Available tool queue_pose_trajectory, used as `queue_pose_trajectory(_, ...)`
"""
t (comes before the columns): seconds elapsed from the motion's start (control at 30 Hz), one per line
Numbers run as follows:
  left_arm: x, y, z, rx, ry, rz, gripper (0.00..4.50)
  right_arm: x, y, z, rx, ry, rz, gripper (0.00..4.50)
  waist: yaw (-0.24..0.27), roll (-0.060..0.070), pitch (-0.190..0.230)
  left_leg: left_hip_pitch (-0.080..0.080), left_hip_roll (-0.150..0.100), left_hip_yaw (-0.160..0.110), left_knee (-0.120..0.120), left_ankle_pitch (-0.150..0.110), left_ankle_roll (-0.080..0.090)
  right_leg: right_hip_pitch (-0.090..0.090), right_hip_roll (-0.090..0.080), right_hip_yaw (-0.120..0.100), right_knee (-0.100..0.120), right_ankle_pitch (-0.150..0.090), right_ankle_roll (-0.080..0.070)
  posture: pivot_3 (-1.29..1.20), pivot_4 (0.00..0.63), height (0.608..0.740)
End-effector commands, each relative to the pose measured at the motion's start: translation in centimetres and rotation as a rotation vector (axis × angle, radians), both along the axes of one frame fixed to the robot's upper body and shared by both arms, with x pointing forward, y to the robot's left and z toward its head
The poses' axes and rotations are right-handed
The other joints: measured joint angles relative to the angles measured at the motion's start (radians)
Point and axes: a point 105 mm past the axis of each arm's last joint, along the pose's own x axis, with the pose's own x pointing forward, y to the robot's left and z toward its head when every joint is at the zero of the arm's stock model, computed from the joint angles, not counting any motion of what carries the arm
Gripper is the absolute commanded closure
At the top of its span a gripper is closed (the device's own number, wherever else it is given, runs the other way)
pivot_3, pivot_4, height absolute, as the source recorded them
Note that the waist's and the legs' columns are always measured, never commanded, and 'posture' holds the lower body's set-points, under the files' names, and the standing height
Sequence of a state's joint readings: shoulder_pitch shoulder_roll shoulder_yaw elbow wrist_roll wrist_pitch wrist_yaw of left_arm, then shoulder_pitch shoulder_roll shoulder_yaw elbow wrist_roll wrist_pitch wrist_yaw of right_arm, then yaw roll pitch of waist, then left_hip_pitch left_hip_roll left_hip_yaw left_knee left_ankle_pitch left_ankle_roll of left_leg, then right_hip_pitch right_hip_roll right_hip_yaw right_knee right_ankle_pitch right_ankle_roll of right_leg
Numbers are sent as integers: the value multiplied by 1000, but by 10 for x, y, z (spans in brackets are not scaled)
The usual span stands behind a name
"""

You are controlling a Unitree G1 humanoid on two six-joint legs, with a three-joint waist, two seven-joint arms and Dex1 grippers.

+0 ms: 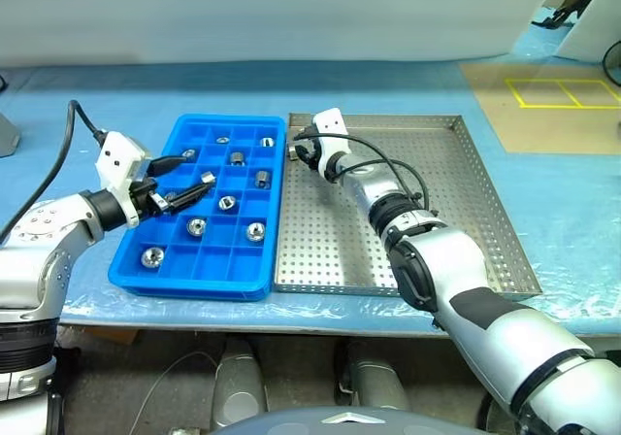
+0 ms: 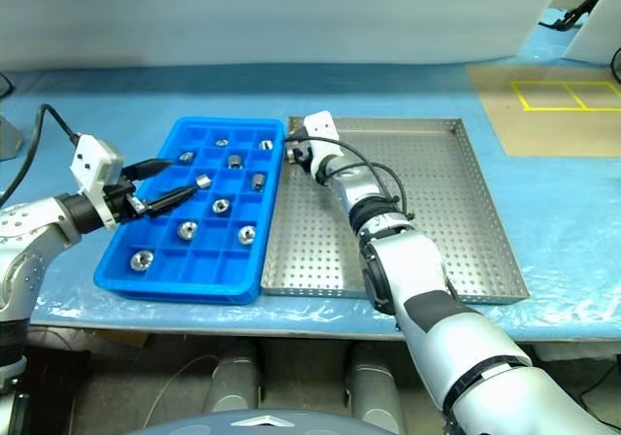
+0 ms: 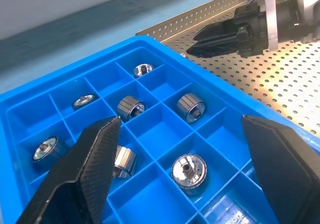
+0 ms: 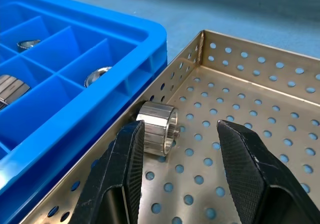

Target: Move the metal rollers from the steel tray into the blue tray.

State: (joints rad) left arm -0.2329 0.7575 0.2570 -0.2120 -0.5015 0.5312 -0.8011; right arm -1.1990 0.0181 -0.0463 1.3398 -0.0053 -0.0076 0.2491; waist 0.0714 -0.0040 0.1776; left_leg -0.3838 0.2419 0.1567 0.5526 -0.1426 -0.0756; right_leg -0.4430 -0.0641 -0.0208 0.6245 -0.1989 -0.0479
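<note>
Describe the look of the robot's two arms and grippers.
Both arms are silver-grey shells with black joint bands. Each wrist carries a white boxy camera block, and loose black cables loop along the forearms. The left gripper and right gripper each have two black tapered fingers; the finger pads show a fine woven texture up close.

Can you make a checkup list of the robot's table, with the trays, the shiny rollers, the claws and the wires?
Surface: blue-covered table.
Job's things: blue tray holds ten metal rollers; steel tray has one last roller against its wall beside the blue tray, near the far corner.
Clutter: nothing seen.
Claws: left claw open above the blue tray, empty; right claw open beside the last roller, not gripping.
Cables: black cables on both arms.
Surroundings: brown mat with yellow tape.
</note>
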Motion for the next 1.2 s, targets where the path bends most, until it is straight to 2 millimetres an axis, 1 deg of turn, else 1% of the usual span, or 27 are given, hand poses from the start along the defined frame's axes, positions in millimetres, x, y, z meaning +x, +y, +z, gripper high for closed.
queue_pose_trajectory(0.03, 2, -6, 6, 26, -37, 12, 455, 3, 5, 11, -6, -36, -25, 2152, 0, 0, 0, 0, 0, 0, 0, 0, 0, 0, 0, 0, 0, 0, 0, 84, 150, 740)
queue_pose_trajectory(0.1, 1, -13, 4, 34, -35, -5, 455, 3, 7, 12, 14, -29, -32, 2152, 0, 0, 0, 0, 0, 0, 0, 0, 0, 0, 0, 0, 0, 0, 0, 88, 150, 740)
queue_pose_trajectory(0.2, 2, -22, 5, 11, -42, -26, 455, 1, 12, 14, 27, -32, -14, 2152, 0, 0, 0, -1, 0, 0, 0, 0, 0, 0, 0, 0, 0, 0, 0, 85, 150, 740)
queue_pose_trajectory(0.5, 3, -35, 2, -11, -38, -51, 455, 1, 14, 13, 2, -37, -18, 2152, 0, 0, 0, -1, 0, -1, 0, 0, 0, 0, 0, -1, 0, 0, 0, 88, 150, 740)
queue_pose_trajectory(0.77, 0, -40, -1, -24, -25, -54, 455, -3, 23, 9, -8, -34, -16, 2152, -1, 0, 0, -1, 0, -1, 0, 0, 0, 0, 0, -1, 0, 0, 0, 100, 150, 740)
queue_pose_trajectory(0.87, 0, -40, -2, -24, -23, -50, 455, -3, 26, 9, -18, -39, -5, 2712, -1, 0, 0, 0, 0, -1, 0, 0, 0, 0, 0, -1, 0, 0, 0, 106, 150, 740)
queue_pose_trajectory(1.03, -1, -40, -2, -28, -26, -42, 455, -1, 22, 10, -29, -41, -32, 4362, 0, 0, 0, -1, 0, -2, 0, 0, 0, 0, 0, -1, 0, 0, 0, 120, 150, 740)
queue_pose_trajectory(1.2, -2, -40, -2, -32, -31, -37, 455, -2, 24, 12, -46, -56, -22, 4437, 0, 0, 0, -1, 0, -2, 0, 0, 0, 0, 0, -1, 0, 0, 0, 131, 150, 740)
